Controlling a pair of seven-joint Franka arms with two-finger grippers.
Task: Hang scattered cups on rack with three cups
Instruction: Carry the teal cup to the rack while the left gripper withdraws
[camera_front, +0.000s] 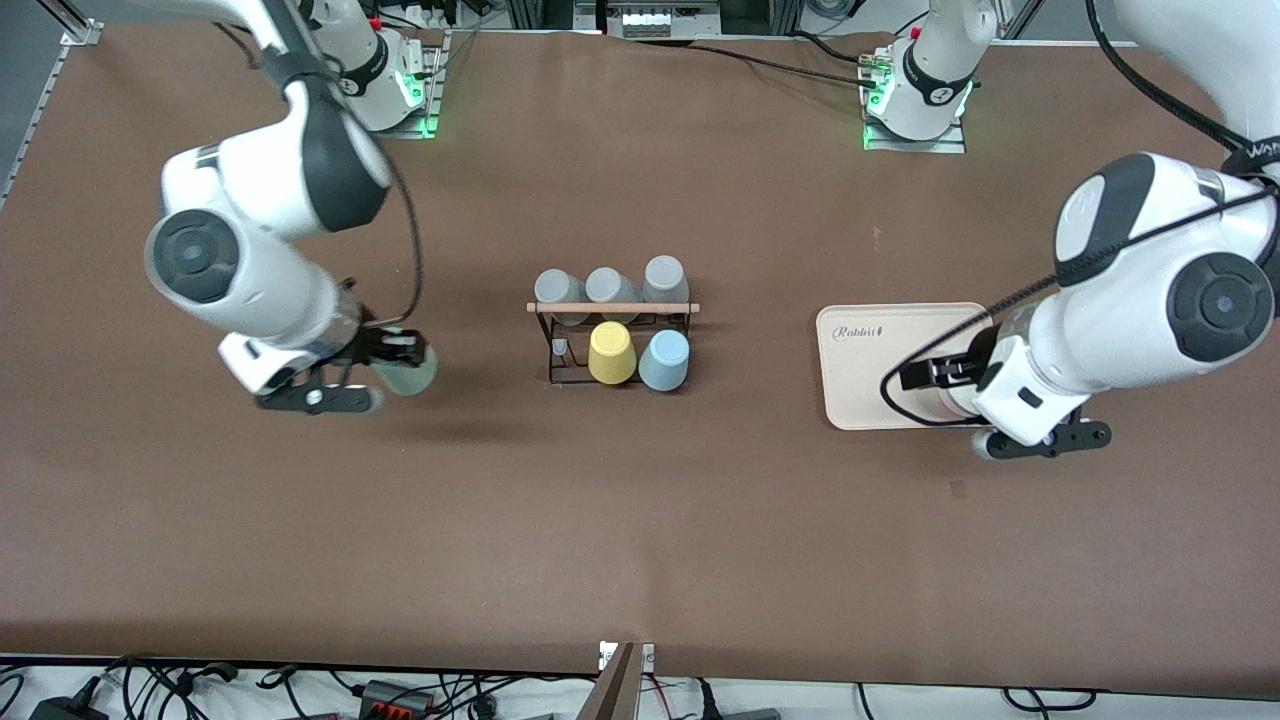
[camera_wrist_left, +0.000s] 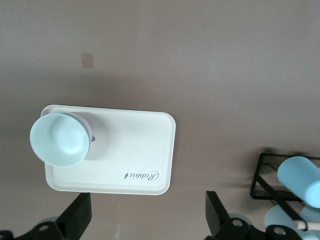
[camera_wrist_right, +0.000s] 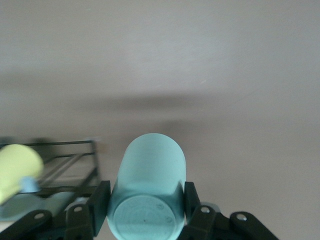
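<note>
My right claw (camera_wrist_right: 145, 210) gripped the pale mint green tapered cup (camera_wrist_right: 149, 190) between both fingers, over bare brown tabletop (camera_front: 640, 520) toward the right arm's end, well apart from the small black wire rack (camera_front: 612, 340). My left claw (camera_wrist_left: 150, 220) moved open over the cream rectangular tray (camera_wrist_left: 135, 155).

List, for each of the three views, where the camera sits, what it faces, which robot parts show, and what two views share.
Front view: high across the table, facing both arms, rack, tray.
Left wrist view: above the tray, looking down on a cup; open left hand fingers show.
Right wrist view: looking along the right hand, shut on the mint cup.
Shared: the yellow cup shows in front and right wrist views.
</note>
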